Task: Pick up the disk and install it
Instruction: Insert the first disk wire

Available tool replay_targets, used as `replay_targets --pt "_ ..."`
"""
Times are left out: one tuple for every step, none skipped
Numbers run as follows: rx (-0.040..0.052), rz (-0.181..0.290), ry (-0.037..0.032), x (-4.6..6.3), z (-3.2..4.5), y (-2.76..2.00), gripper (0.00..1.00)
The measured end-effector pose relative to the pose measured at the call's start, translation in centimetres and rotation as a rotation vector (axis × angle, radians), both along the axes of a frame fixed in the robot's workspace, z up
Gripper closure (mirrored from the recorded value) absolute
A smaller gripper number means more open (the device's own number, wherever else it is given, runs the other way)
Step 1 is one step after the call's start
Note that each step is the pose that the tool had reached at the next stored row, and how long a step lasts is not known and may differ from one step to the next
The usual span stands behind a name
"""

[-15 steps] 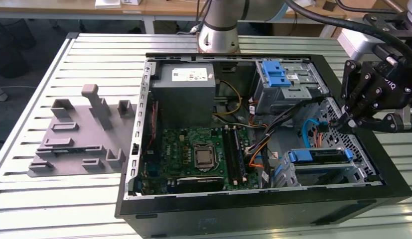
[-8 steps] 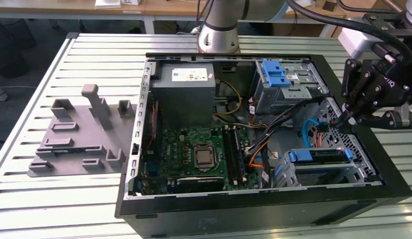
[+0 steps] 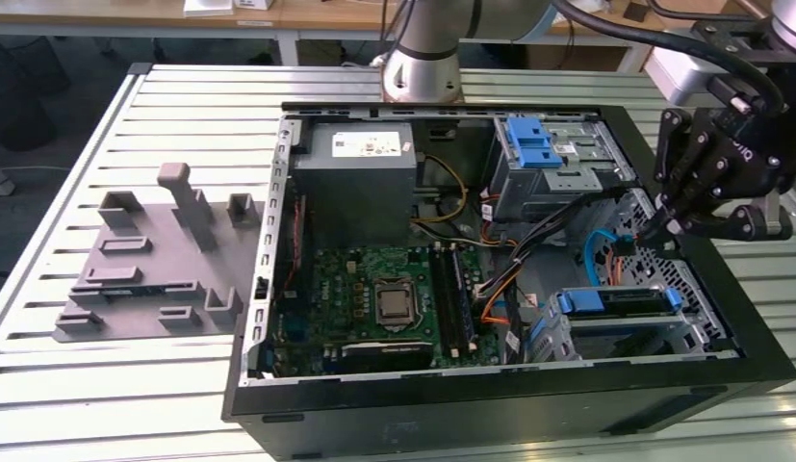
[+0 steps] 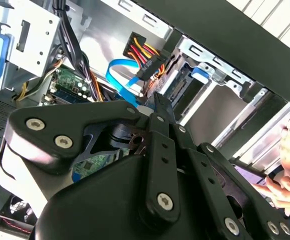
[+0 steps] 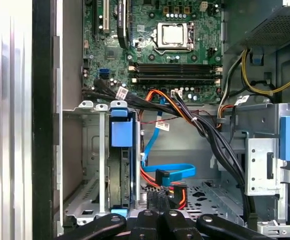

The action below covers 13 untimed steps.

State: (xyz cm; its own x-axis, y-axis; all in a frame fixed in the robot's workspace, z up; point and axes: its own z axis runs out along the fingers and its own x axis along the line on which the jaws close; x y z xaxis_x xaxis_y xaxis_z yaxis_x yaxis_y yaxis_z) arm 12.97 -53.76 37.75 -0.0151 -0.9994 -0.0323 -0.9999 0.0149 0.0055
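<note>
Disk seated in bay, jaws clenched on nothing, just clear of it.

The disk (image 3: 616, 301) sits edge-up in the drive cage at the near corner of the open PC case (image 3: 500, 409), on the exterior view's right, with its blue frame tab on top. The jaws hang inside the case just beside that cage, close to the disk but not touching it. Their fingertips (image 5: 152, 217) are pressed together with nothing between them. In the first wrist view the disk (image 5: 121, 150) stands in the cage, and orange and blue cables (image 5: 165, 172) lie between it and the jaws. The grey holder (image 3: 154, 260) on the counter (image 3: 64, 385) is well apart, on the exterior view's left.
</note>
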Motion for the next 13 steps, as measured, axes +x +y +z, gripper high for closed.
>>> replay_targets --pt "0.0002 0.000 0.0000 0.0 -0.02 0.10 0.89" --pt "0.0002 0.000 0.0000 0.0 -0.03 0.20 0.89" --pt "0.0000 0.000 0.0000 0.0 -0.04 0.30 0.89" --pt "0.0001 0.000 0.0000 0.0 -0.06 0.36 0.89" --pt "0.0001 0.000 0.0000 0.0 -0.09 0.42 0.89" --pt "0.0000 -0.001 0.0000 0.1 -0.11 0.48 0.89" --pt "0.0000 -0.001 0.0001 0.1 -0.14 0.55 0.89" --pt "-0.0001 -0.002 0.0000 0.2 -0.17 0.65 0.89" --pt "0.0000 -0.005 0.0001 0.2 -0.20 0.75 0.89" --pt "0.0000 -0.009 0.0001 0.3 -0.24 0.84 0.89" --pt "0.0000 -0.013 0.0002 0.3 -0.26 0.94 0.89" --pt "0.0000 -0.016 0.0002 0.3 -0.29 1.04 0.89" --pt "0.0000 -0.020 0.0002 0.4 -0.31 1.14 0.89"
